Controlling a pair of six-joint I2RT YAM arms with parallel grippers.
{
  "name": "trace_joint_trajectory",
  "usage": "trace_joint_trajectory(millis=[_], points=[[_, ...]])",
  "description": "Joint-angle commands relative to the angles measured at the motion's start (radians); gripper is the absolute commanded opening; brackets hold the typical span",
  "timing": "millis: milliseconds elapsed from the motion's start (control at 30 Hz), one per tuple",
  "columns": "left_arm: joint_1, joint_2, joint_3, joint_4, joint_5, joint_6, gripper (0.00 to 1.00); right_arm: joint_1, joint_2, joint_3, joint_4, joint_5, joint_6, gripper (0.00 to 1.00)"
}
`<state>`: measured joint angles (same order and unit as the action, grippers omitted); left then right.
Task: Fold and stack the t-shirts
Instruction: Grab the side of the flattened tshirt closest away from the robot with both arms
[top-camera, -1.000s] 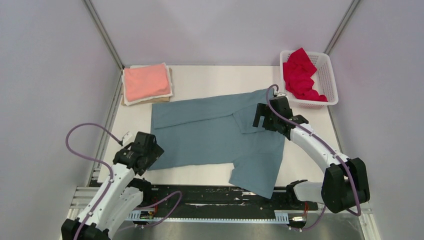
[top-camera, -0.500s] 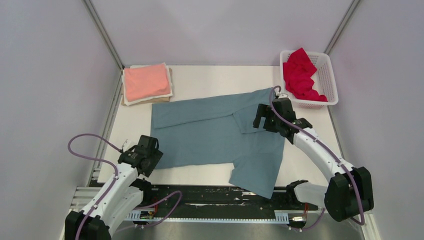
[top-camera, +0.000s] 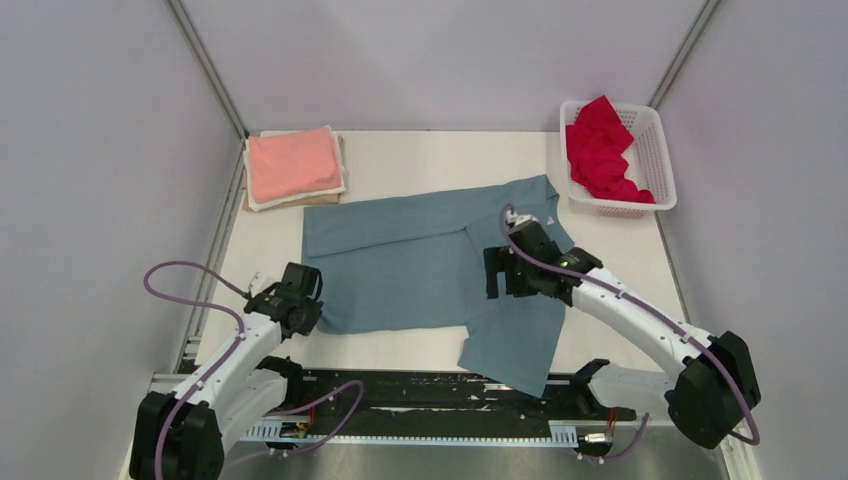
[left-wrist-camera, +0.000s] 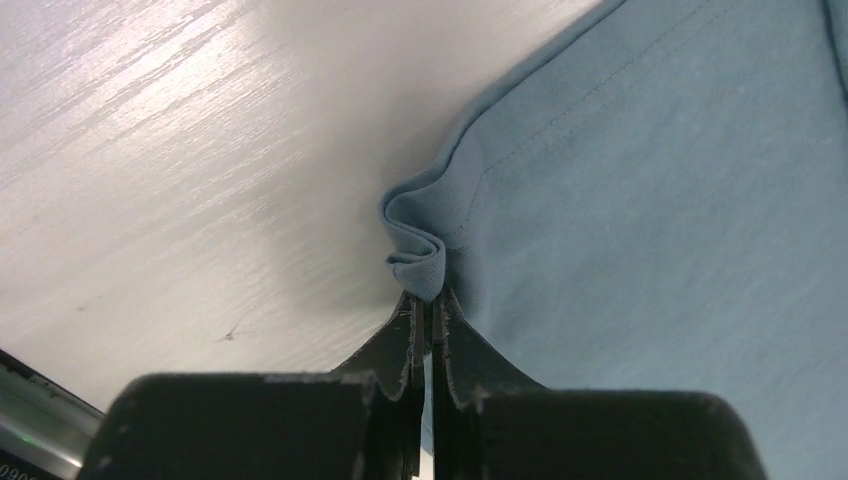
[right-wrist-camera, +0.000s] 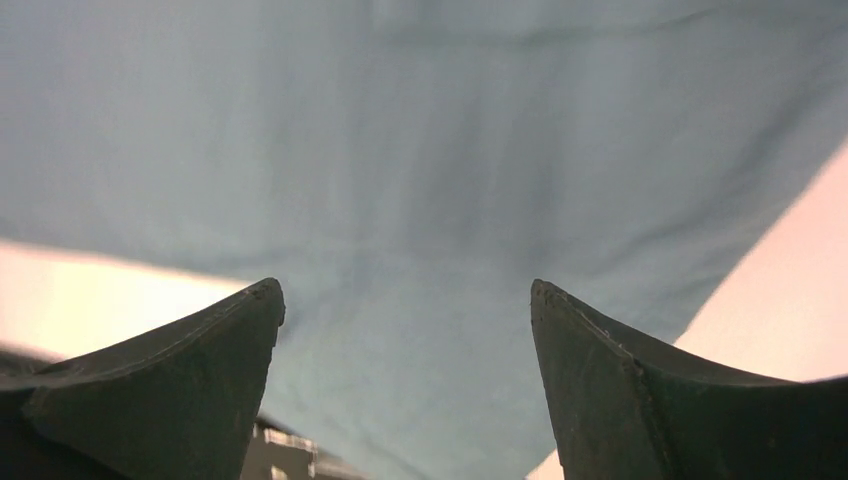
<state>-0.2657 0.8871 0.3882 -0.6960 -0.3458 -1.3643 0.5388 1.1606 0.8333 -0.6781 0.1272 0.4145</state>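
The grey-blue t-shirt (top-camera: 410, 265) lies spread flat on the white table, one sleeve (top-camera: 515, 350) reaching toward the near edge. My left gripper (top-camera: 315, 318) is shut on its near left hem corner. In the left wrist view a small fold of cloth (left-wrist-camera: 420, 268) bulges from the closed tips of that gripper (left-wrist-camera: 428, 300). My right gripper (top-camera: 493, 280) hovers open over the shirt's right side; the right wrist view shows only grey-blue cloth (right-wrist-camera: 420, 180) between the wide-apart jaws of this gripper (right-wrist-camera: 405, 290). A folded salmon-pink t-shirt (top-camera: 293, 165) lies at the far left. A crumpled red t-shirt (top-camera: 598, 150) fills the basket.
The white lattice basket (top-camera: 655, 150) stands at the far right corner. White and tan folded cloth edges (top-camera: 300, 200) show under the pink shirt. The black rail (top-camera: 420, 395) with the arm bases runs along the near edge. Grey walls enclose the table.
My left gripper has closed on the shirt's near left corner. The right arm has moved from the shirt's far right part toward the near side and left, jaws still open.
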Motion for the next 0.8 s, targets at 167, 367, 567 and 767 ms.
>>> trace_joint_trajectory(millis=[167,367,567,767], points=[[0.0,0.02,-0.02,0.046,0.012,0.007,0.0,0.437,0.022,-0.091,-0.301,-0.11,0.141,0.82],[0.001,0.018,-0.018,0.056,0.019,0.028,0.0,0.54,0.027,-0.198,-0.312,-0.136,0.289,0.79],[0.001,0.016,-0.019,0.068,0.026,0.039,0.0,0.54,0.06,-0.242,-0.173,-0.018,0.382,0.7],[0.001,0.015,-0.017,0.066,0.026,0.042,0.0,0.54,0.104,-0.244,-0.155,0.086,0.443,0.56]])
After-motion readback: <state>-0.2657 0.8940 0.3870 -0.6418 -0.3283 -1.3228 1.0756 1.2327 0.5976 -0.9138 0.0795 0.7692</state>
